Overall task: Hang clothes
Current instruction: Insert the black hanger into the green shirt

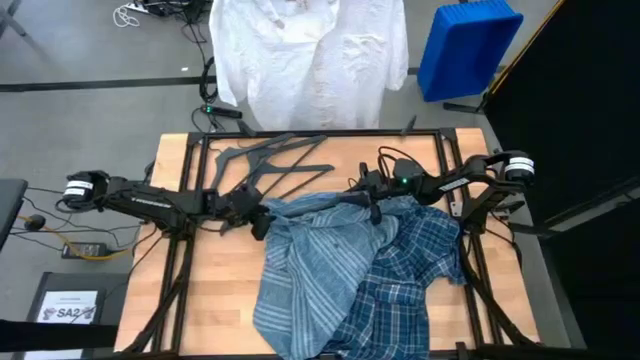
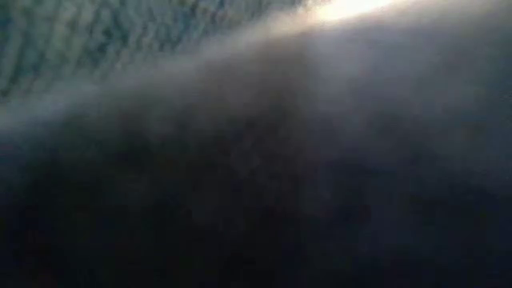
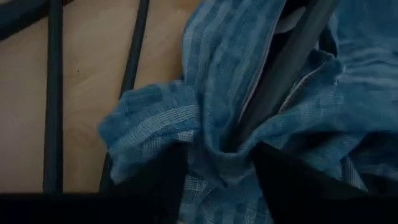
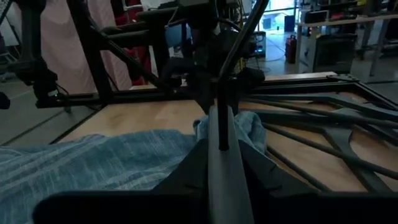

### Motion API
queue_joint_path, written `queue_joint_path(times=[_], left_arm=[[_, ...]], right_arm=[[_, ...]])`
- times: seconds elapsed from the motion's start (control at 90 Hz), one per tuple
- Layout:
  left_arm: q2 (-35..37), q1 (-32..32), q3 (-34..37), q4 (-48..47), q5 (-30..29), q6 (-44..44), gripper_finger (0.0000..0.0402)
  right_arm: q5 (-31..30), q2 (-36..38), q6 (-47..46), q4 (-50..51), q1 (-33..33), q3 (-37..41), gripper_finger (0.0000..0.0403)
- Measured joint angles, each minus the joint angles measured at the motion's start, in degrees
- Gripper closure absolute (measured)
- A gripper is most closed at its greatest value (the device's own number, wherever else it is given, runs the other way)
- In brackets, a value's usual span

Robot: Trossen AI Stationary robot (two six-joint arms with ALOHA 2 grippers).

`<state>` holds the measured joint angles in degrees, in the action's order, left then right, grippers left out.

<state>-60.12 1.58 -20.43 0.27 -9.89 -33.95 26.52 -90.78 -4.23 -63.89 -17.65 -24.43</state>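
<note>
Left claw (image 1: 258, 214) near the worktop's (image 1: 210, 300) middle, clamped on a bunched fold of the light blue-grey striped shirt (image 1: 310, 265); in the left wrist view, both dark fingers (image 3: 283, 177) pinching the cloth (image 3: 211, 106), with a dark grey hanger bar (image 3: 292, 56) running down into the fold between them. Right claw (image 1: 372, 205) just across from it, toward the worktop's right side, closed on a grey hanger (image 4: 225, 149), seen in the right wrist view as a bar running straight out between the fingers and over the striped cloth (image 4: 93, 162).

Striped shirt spread from the worktop's centre down to its near edge, crumpled, its upper edge lifted at the left claw. Darker blue plaid shirt (image 1: 405, 275) lying against it on the right, partly under it, reaching toward the near right corner. White shirt (image 1: 310, 60) hanging beyond the worktop's far edge, spread wide.

Spare dark grey hangers (image 1: 280, 160) lying in a loose pile on the far-left part of the worktop, near the left claw. Blue bin (image 1: 468, 45) on the floor past the far right corner.

Low view blocked by dark blurred cloth; nothing to tell there.
</note>
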Motion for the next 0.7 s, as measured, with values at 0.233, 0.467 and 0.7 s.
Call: queue_joint_path(times=[0.233, 0.467, 0.7], left_arm=[[-0.15, 0.02, 0.00, 6.06, -0.64, 4.47, 0.0394], [-0.02, 0.02, -2.01, 9.93, -0.85, 8.30, 0.0400], [0.09, 0.00, -10.84, 10.67, 1.70, 18.13, 0.0401]], right_arm=[[-0.09, 0.64, 0.03, -0.56, -0.07, 0.00, 0.0380], [0.37, 3.22, -0.19, -0.13, -0.31, -0.09, 0.0380], [1.33, 4.35, -0.66, 1.04, 1.22, -3.66, 0.0380]])
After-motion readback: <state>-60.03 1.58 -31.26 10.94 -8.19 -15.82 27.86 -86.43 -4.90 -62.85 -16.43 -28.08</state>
